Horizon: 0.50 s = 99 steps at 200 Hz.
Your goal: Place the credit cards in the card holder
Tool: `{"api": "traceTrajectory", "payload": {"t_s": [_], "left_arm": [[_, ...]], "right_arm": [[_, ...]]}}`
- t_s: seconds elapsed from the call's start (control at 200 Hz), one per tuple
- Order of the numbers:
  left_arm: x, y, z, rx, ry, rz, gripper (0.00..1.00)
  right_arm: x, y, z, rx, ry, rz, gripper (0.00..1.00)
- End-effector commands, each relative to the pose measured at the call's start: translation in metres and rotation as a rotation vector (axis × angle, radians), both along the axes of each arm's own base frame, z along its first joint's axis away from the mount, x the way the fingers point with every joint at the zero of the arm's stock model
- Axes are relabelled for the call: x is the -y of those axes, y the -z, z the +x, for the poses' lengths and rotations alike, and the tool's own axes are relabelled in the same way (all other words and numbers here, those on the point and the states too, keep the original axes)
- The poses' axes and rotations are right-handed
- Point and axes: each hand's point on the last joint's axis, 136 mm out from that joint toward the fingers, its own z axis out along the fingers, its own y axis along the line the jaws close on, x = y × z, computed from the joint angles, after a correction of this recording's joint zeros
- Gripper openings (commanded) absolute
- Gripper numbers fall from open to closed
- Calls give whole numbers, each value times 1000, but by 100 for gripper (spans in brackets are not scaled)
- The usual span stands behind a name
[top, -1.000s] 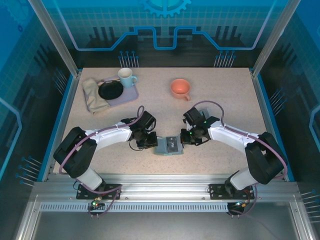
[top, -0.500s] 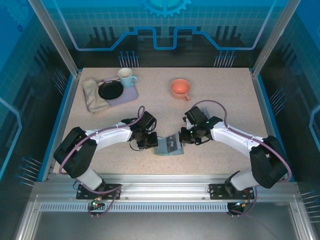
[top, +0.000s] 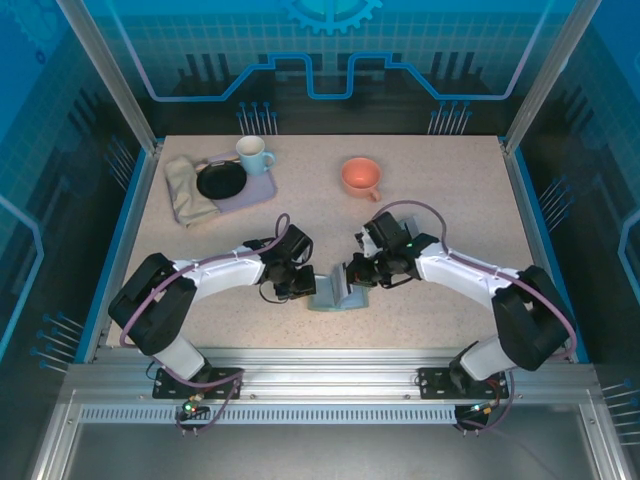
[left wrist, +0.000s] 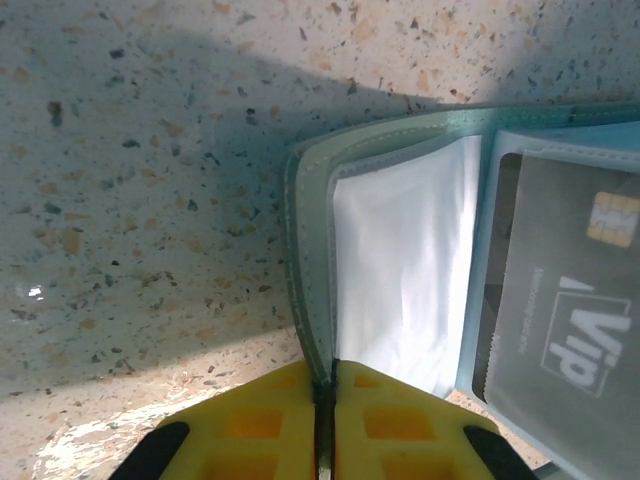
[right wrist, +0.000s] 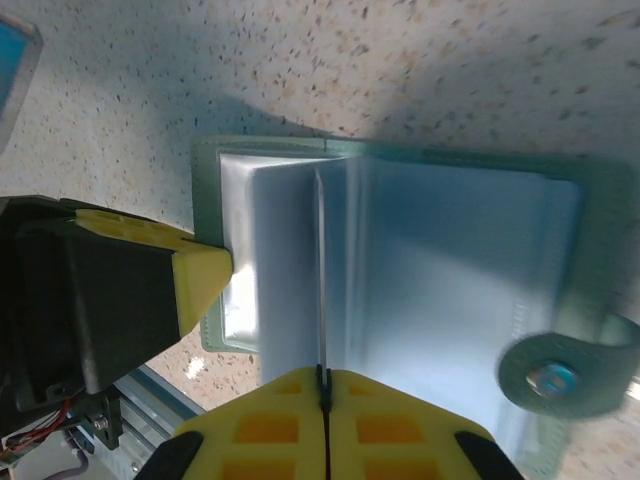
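Note:
The grey-green card holder (top: 330, 296) lies open near the table's front edge between both arms. My left gripper (top: 303, 288) is shut on the holder's left cover edge (left wrist: 305, 300), its yellow fingers (left wrist: 260, 410) pressed together. A dark credit card (left wrist: 570, 300) marked VIP sits inside a clear sleeve on the right. My right gripper (top: 352, 277) is shut on the thin edge of an inner clear sleeve (right wrist: 322, 280), holding that page tilted up from the holder. In the right wrist view the right gripper (right wrist: 322, 375) meets that edge, and the holder's snap tab (right wrist: 560, 378) shows lower right.
An orange cup (top: 360, 177) stands at mid-back. At the back left a lavender tray (top: 256, 190) carries a black plate (top: 221, 181) and a pale blue mug (top: 254, 154), with a beige cloth (top: 185, 192) beside it. The table's metal front rail (top: 320, 358) is close in front of the holder.
My right gripper has moved left, and the inner sleeve page has swung from lying flat to tilted upright. The left gripper has stayed put on the cover edge.

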Motion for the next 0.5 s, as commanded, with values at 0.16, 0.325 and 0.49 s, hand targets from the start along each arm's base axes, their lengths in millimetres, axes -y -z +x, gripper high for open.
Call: {"api": "traceTrajectory", "payload": {"t_s": [0.16,0.325,0.49], "left_arm": [[-12,5,-6,8,-42,42,15],[-20,2,-9,24,-65,53,18],[-30,-3,-11,49,-100,73,30]], "right_arm": [[-18,14,1,-25,-6,14,7],[-6,17,3,-18,17,-39,6],[-3,16,5,-17,21,-30,6]]}}
